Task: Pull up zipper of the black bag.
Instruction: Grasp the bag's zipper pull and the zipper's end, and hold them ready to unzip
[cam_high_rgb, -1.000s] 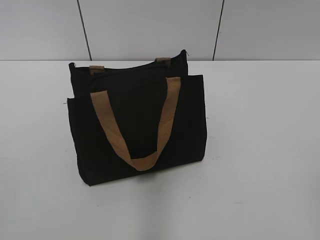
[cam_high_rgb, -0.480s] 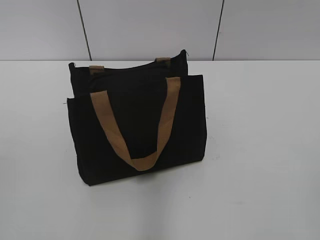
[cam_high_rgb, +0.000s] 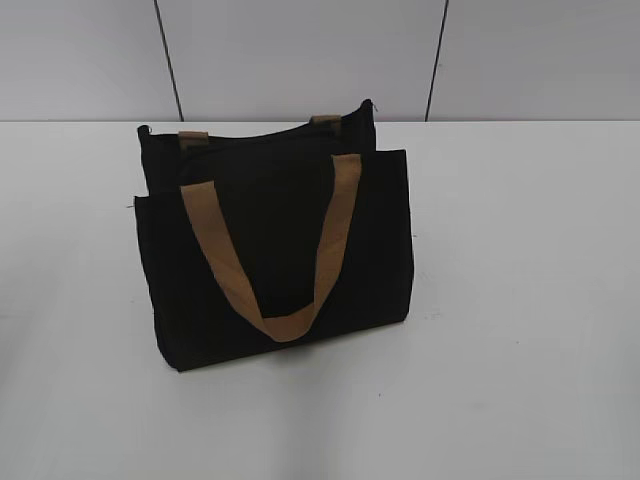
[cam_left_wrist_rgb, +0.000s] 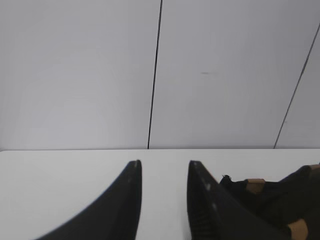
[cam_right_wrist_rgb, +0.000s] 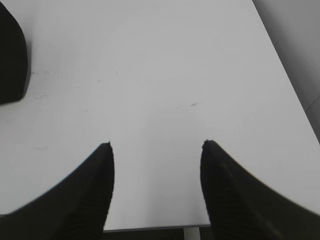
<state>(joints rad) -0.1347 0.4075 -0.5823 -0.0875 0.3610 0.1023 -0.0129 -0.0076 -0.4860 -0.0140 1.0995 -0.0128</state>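
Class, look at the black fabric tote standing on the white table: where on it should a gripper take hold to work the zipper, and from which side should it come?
Grip the small zipper pull at the top right corner of the black fabric tote, coming from above. The bag stands upright with the zip line along its top edge, and the tan strap handle hangs down the front, clear of it. The pull is too small to judge its angle.

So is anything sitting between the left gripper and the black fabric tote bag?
Nothing visible: the open left gripper has only bare white table ahead, and the black fabric tote bag sits off to its right.
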